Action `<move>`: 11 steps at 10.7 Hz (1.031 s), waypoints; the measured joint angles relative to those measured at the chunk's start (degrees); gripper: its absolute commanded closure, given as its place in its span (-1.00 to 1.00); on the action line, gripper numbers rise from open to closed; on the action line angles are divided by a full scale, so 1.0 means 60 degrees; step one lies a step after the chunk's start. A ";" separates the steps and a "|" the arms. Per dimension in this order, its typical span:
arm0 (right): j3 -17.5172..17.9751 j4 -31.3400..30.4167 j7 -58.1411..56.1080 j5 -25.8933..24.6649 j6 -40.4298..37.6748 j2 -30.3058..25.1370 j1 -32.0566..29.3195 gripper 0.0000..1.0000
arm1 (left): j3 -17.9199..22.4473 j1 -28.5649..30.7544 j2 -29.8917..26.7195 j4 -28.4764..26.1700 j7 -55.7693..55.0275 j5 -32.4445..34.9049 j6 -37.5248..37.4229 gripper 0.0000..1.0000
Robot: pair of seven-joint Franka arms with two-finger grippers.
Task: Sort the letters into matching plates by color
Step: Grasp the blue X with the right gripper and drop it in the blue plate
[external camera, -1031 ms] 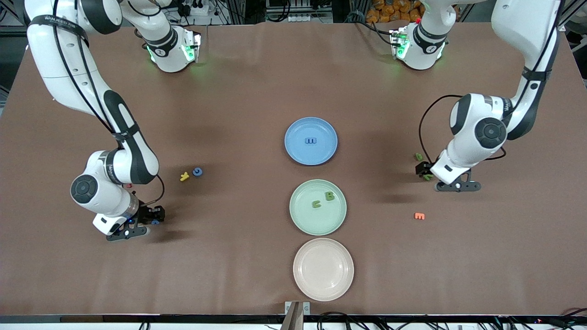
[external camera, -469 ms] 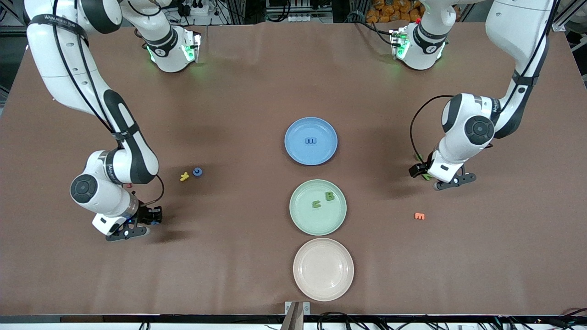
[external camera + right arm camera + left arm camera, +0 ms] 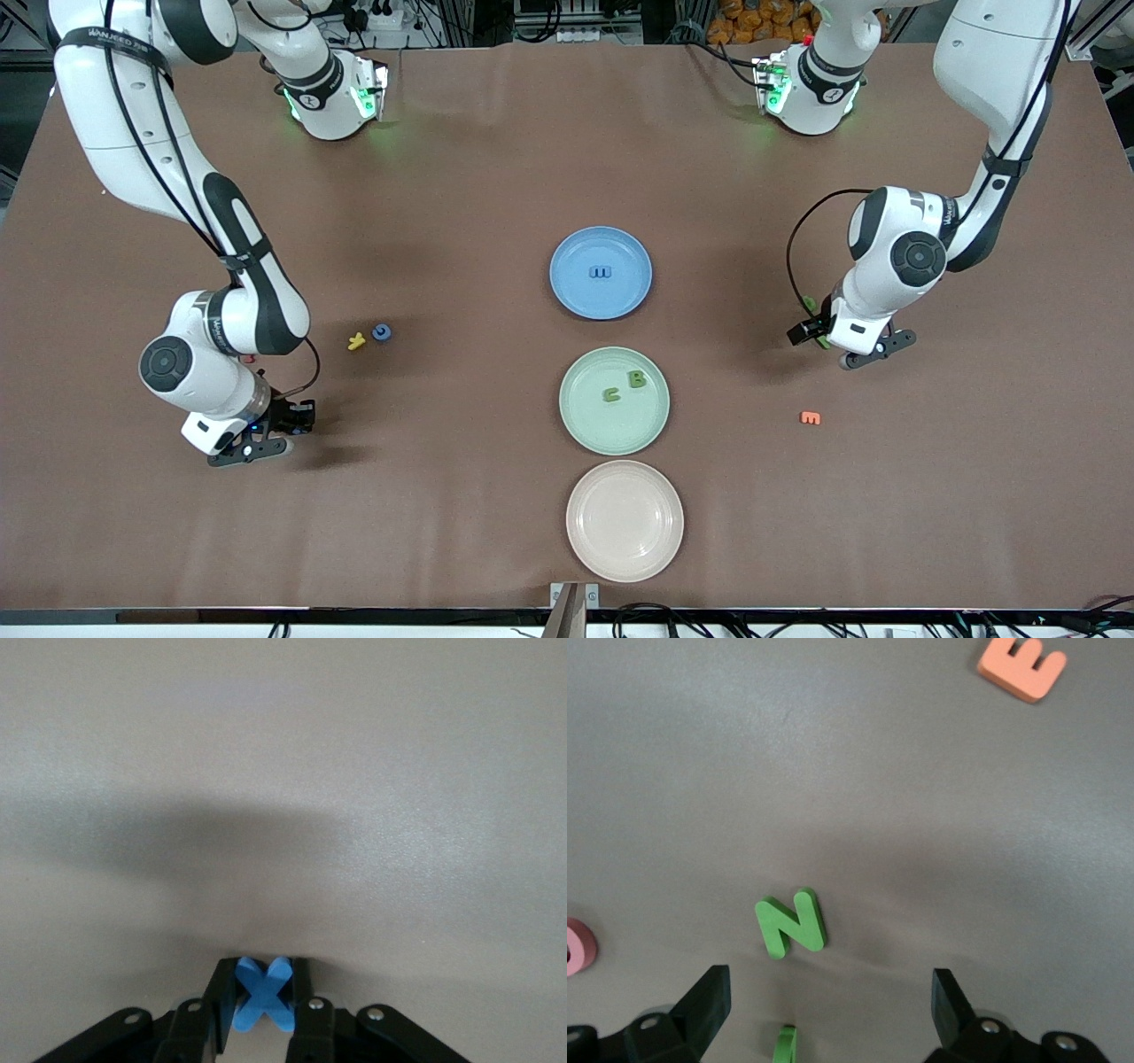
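Note:
My right gripper (image 3: 264,992) is shut on a blue letter X (image 3: 264,995), low at the table toward the right arm's end (image 3: 297,416). My left gripper (image 3: 831,992) stands open over a green letter N (image 3: 791,921). The edge of a second green letter (image 3: 785,1043) shows between its fingers. In the front view the left gripper (image 3: 811,332) is toward the left arm's end. The blue plate (image 3: 567,257) holds one blue letter (image 3: 601,272). The green plate (image 3: 589,425) holds a green C (image 3: 610,395) and a green B (image 3: 636,379). A round blue letter (image 3: 381,332) lies on the table.
A cream plate (image 3: 625,549) sits nearest the front camera, in line with the two other plates. A yellow letter (image 3: 356,341) lies beside the round blue one. An orange E (image 3: 810,417) lies nearer the camera than the left gripper. A pink letter (image 3: 578,946) lies near the N.
The right gripper's fingers have closed onto the blue X. The left arm has shifted a little toward the plates, its gripper still open.

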 measured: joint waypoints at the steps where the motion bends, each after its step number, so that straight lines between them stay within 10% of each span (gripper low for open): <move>1: 0.0000 0.0000 0.0000 -0.0001 0.0003 -0.0001 0.0019 0.45 | 0.0006 0.0000 0.0023 0.0000 -0.0108 0.0000 0.0002 -1.00; 11: 0.0039 0.0055 0.0703 -0.0003 -0.1134 -0.0403 0.0680 0.58 | 0.0043 0.0418 0.0100 -0.0455 -0.0146 0.0127 0.0838 -0.76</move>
